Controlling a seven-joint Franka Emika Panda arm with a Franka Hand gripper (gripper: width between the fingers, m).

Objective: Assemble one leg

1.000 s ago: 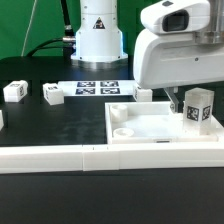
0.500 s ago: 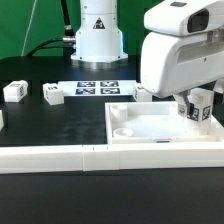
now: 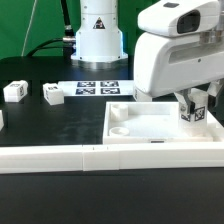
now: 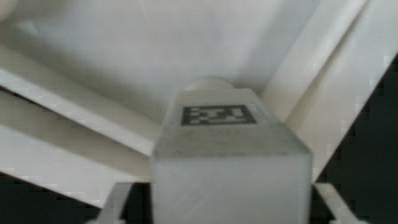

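The gripper (image 3: 196,103) is pinching the leg (image 3: 198,110) between its fingers, holding it upright in the near corner of the panel (image 3: 150,130) on the exterior view's right; the wrist view shows the leg (image 4: 226,140) with its tag facing the camera and the panel (image 4: 160,50) below it. So the pick-up looks done; what is left, I'd judge, is turning the leg home in its socket, where it already stands. A few more legs (image 3: 15,90) (image 3: 52,94) lie well away from the gripper, untouched, to either side of the marker board (image 3: 99,88).
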